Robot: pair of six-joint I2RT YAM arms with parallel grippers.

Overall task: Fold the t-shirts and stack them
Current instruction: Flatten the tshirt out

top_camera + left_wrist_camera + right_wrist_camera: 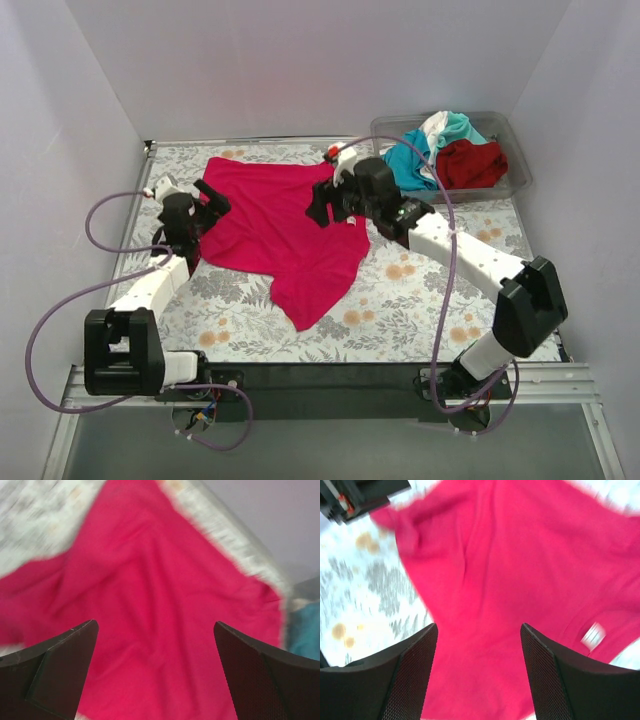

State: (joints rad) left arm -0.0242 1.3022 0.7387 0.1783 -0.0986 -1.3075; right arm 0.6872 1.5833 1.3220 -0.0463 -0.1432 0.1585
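**A:** Where is the magenta-pink t-shirt (280,225) lying?

**B:** It is lying open on the floral table (400,300), near the far edge and left of the middle. 1 end is trailing toward the near edge and narrowing to a blunt point.

**A:** How is the cloth looking?

**B:** It is sitting mostly flat, with shallow creases running across it and an uneven outline. A small white tag (592,635) is showing in the right wrist view.

**A:** What is the left gripper (207,203) doing?

**B:** It is hanging at the shirt's left edge, toward the table's left side. Its 2 fingers are standing wide apart and gripping nothing, with pink cloth showing below the gap.

**A:** And the right gripper (325,205)?

**B:** It is hovering over the shirt's right part. Its fingers are also spread with nothing between them, and they are not touching the cloth.

**A:** And the other 3 shirts?

**B:** The teal t-shirt (405,165), white t-shirt (437,125) and dark red t-shirt (470,163) are sitting bunched together in the clear bin (518,185) at the far right corner.
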